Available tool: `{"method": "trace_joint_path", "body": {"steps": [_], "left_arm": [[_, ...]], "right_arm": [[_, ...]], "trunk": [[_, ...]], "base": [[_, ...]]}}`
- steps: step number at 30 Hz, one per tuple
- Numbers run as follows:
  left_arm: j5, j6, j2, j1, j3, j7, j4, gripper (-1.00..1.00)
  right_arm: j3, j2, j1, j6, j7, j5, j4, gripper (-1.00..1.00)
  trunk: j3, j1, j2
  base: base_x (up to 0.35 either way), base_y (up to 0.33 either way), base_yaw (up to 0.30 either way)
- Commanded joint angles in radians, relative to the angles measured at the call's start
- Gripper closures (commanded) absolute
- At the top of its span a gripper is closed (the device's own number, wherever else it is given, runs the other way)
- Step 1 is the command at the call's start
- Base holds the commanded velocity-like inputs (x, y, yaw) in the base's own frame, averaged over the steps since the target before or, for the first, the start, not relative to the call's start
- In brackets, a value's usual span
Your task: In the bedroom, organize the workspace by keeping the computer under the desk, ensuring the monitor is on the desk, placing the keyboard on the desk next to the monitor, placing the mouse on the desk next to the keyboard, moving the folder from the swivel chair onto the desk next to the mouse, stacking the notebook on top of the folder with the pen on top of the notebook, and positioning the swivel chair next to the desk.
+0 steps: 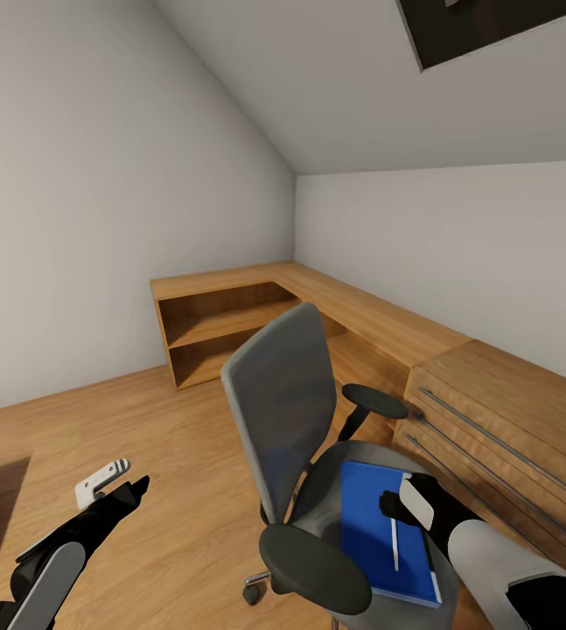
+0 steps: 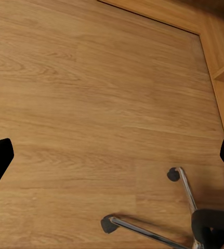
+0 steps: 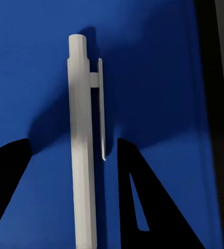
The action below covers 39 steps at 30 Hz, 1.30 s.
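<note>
Right gripper (image 3: 73, 155) fingers wide astride pen (image 3: 83, 150) on folder (image 3: 153, 78); close centred btwn fingers, lift straight.

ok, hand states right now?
Left hand: open, empty, above the floor.
Right hand: open, fingers either side of the pen on the folder.

One swivel chair (image 1: 291, 411), one folder (image 1: 372, 534), one pen (image 1: 395, 544), two grippers, and perhaps three drawers (image 1: 492, 455) in the wooden chest.
</note>
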Motion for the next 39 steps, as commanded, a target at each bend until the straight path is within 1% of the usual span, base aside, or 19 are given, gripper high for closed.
{"method": "trace_joint_path", "body": {"steps": [1,10,39], "left_arm": [[0.008,0.0,0.001,-0.001,-0.002,0.009,-0.002,-1.0],[0.008,0.0,0.001,-0.001,-0.002,0.009,-0.002,-1.0],[0.011,0.0,0.001,-0.001,-0.002,0.009,-0.002,-1.0]], "right_arm": [[0.01,-0.001,0.001,0.007,-0.008,-0.011,0.005,1.0],[0.011,-0.001,0.001,0.022,-0.008,-0.011,-0.011,1.0],[0.012,-0.001,0.001,0.022,-0.008,-0.009,-0.016,1.0]], "trunk": [[-0.001,0.0,0.0],[-0.001,0.0,0.0],[-0.001,0.0,0.0]], "base": [[0.0,0.0,0.0],[0.0,0.0,0.0],[0.0,0.0,0.0]]}}
